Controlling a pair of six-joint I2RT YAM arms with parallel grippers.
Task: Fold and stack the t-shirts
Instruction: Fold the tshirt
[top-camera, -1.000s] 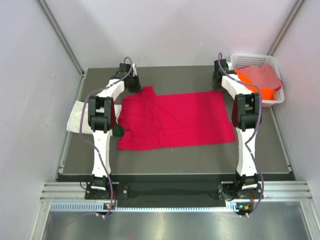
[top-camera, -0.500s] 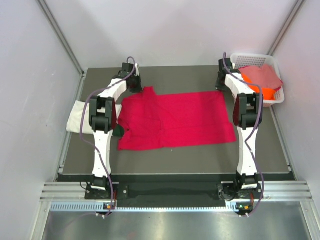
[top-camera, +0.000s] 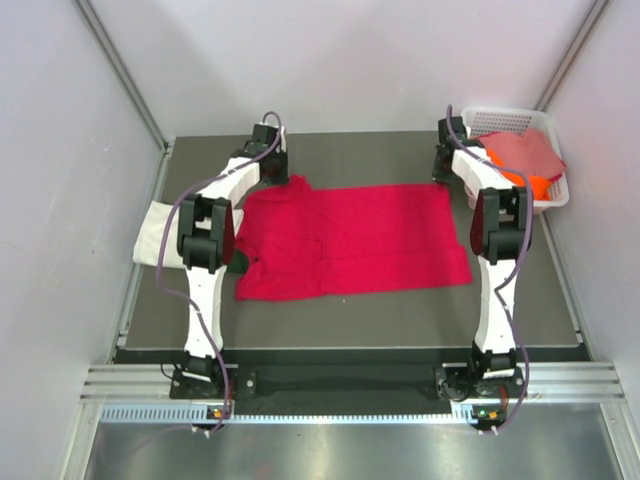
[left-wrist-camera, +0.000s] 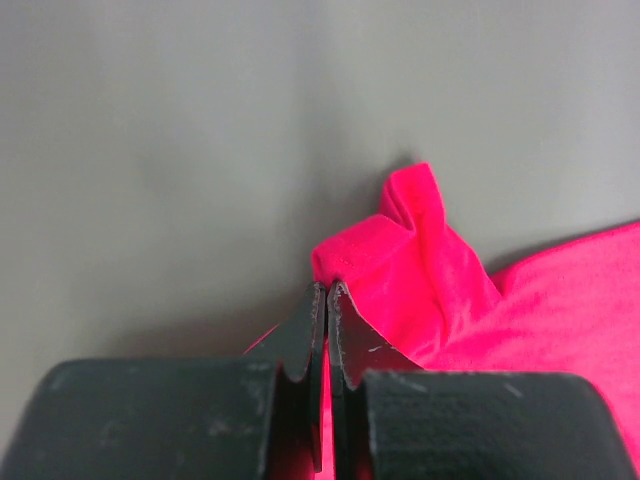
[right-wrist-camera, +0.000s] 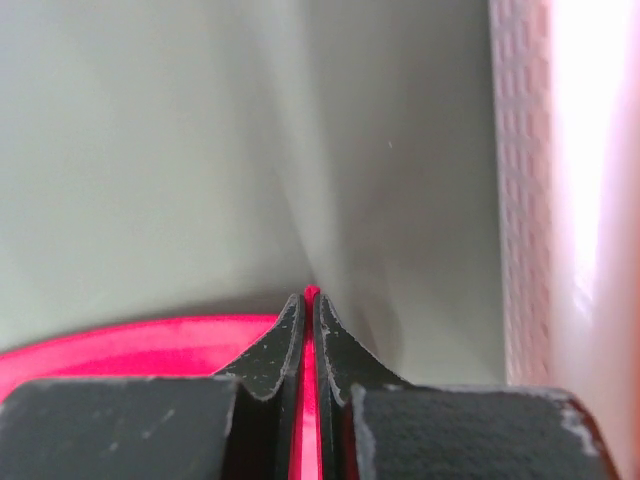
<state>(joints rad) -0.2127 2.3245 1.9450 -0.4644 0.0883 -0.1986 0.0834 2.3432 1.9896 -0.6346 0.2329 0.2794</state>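
A crimson-red t-shirt (top-camera: 350, 240) lies spread flat across the middle of the table. My left gripper (top-camera: 283, 178) is shut on its far left corner, where the red cloth (left-wrist-camera: 420, 270) bunches up past the fingertips. My right gripper (top-camera: 445, 180) is shut on the far right corner, with a thin red edge (right-wrist-camera: 310, 292) showing between the jaws. A cream-white t-shirt (top-camera: 155, 232) lies folded at the table's left edge, partly behind the left arm. Orange (top-camera: 530, 184) and dusty pink (top-camera: 525, 150) t-shirts sit in the basket.
A white lattice basket (top-camera: 552, 200) stands at the far right corner of the table; its wall (right-wrist-camera: 520, 180) shows close on the right in the right wrist view. Grey walls enclose the table on three sides.
The right gripper has shut on the red t-shirt's far right corner. The left gripper has risen slightly with the left corner in it.
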